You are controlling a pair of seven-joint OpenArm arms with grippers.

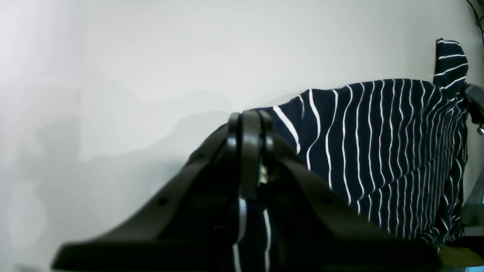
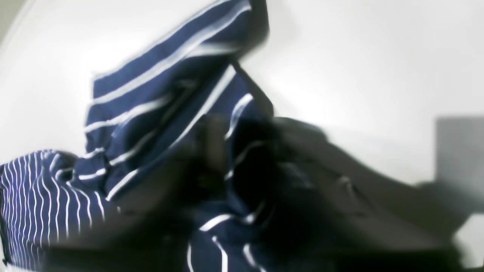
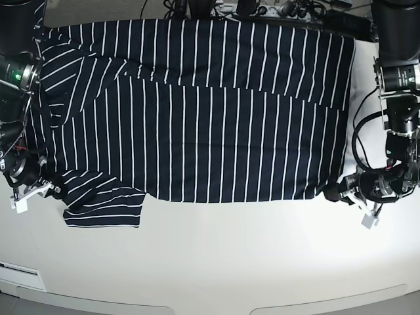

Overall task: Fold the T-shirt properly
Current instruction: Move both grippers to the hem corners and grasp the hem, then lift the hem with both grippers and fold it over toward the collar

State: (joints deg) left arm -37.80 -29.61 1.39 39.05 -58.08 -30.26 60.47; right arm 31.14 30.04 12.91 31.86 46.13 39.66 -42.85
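Both tools are at the T-shirt point(image 3: 197, 111): left tool point(image 3: 336, 193) gripping its 4 o'clock hem corner, right tool point(image 3: 47, 190) closing on its 8 o'clock sleeve; long axis running 9-to-3.

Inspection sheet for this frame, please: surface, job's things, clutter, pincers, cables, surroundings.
Surface: white table, bare in front.
Job's things: T-shirt spread out, top edge folded down, one sleeve sticking out at the front.
Clutter: nothing seen.
Pincers: left pincer shut on the T-shirt's edge; right pincer on the cloth, blurred.
Cables: black cable looping by the left arm.
Surroundings: wires behind the table.
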